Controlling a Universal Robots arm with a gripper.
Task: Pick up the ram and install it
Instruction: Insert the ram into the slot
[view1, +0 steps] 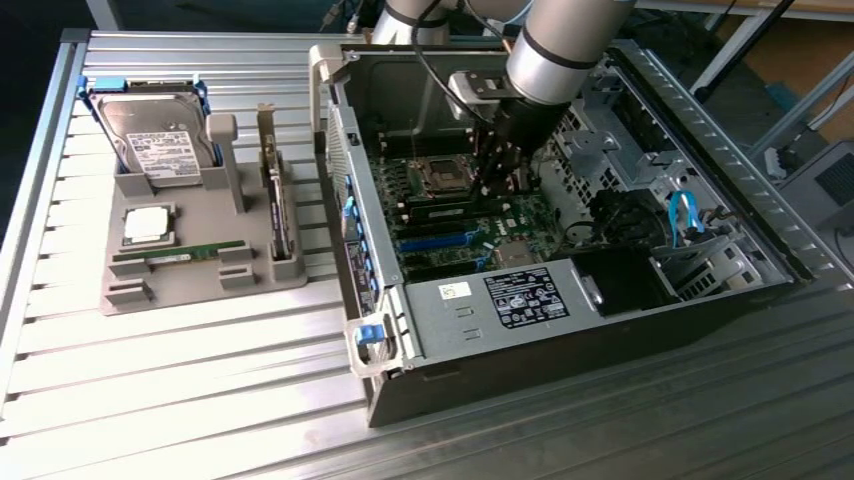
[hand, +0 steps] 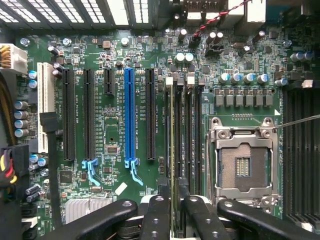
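Ram (hand: 173, 140) — slim green stick, seen edge-on, stood upright in a memory slot of the motherboard (hand: 115, 100), between the blue expansion slot (hand: 129, 115) and the processor socket (hand: 242, 162). Gripper (hand: 176, 202) — fingers are spread to either side of the stick's near end, and nothing is pinched. In the exterior view the arm (view1: 561, 50) is seen reaching down into the open computer case (view1: 534, 370). Another green stick (view1: 178, 256) is kept in the grey holder (view1: 187, 288) beside the case.
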